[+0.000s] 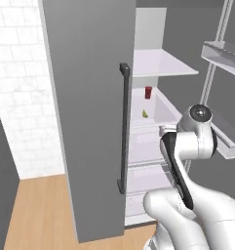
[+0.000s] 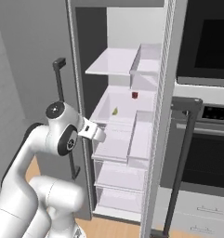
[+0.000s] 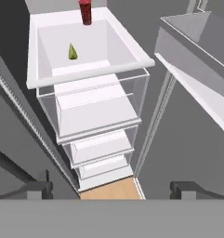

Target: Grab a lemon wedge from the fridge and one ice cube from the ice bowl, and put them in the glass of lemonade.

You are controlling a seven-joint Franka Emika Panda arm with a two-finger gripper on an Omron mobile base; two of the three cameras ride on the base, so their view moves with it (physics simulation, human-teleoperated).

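We see the fridge (image 1: 89, 122) with both doors swung open, white shelves and clear drawers (image 3: 97, 111) exposed; the lemon wedge (image 3: 72, 52) lies on a white shelf (image 3: 118, 46), apart from a red can (image 3: 86, 12) standing farther back on the same shelf; our hand (image 3: 111, 188) hovers outside the compartment in front of the drawers, fingertips (image 3: 39, 188) spread wide and holding nothing, well short of the wedge; a black oven (image 2: 206, 139) stands beside the fridge.
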